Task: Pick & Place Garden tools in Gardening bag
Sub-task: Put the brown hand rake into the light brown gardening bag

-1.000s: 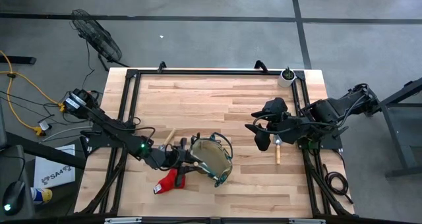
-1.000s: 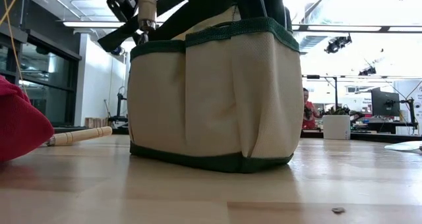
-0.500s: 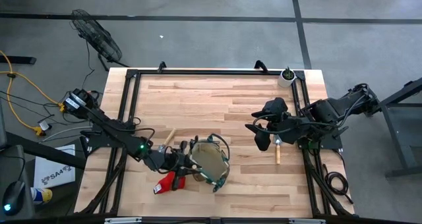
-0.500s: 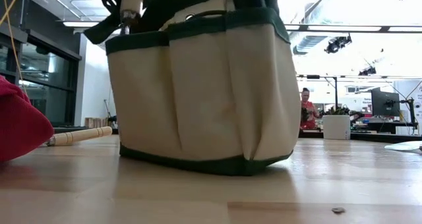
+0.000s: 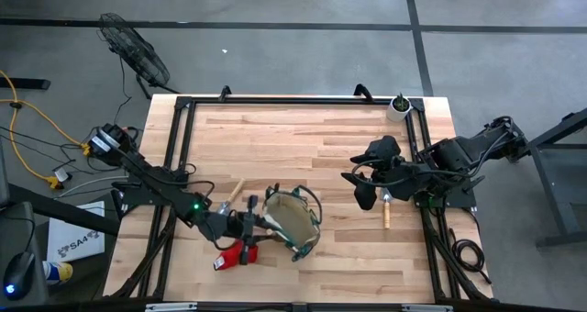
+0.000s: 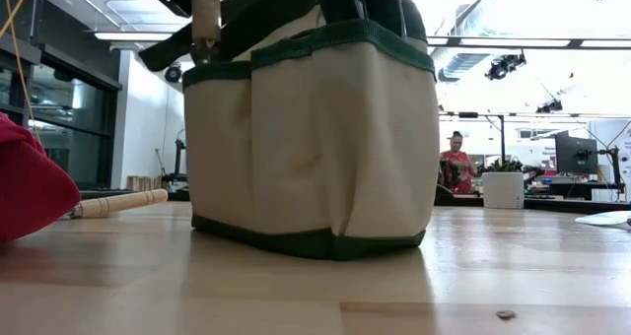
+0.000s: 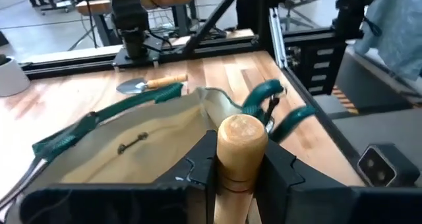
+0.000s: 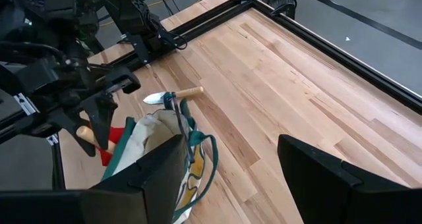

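The left gripper [image 5: 249,226] is clamped on the round wooden handle [image 7: 241,140] of a garden tool, its two dark fingers [image 7: 278,169] pressed against either side of the handle, right at the near rim of the gardening bag [image 5: 292,222]. The bag, tan with dark green trim and loop handles [image 7: 266,92], sits on the wooden table [image 5: 303,142] toward its front edge, just beside the red glove [image 5: 234,253], which lies at the bag's left. In the low view the held handle stands upright above the bag's green rim [image 6: 296,49]. A trowel [image 8: 173,95] with a wooden handle lies on the table to the left of the bag, toward its rear. The right gripper [image 5: 359,185] waits well apart, jaws wide and holding nothing, above the table's right side near another wooden-handled tool [image 5: 386,208]. A small white pot [image 5: 398,107] stands at the far right corner. No writing or brand label can be read on the bag or tools.
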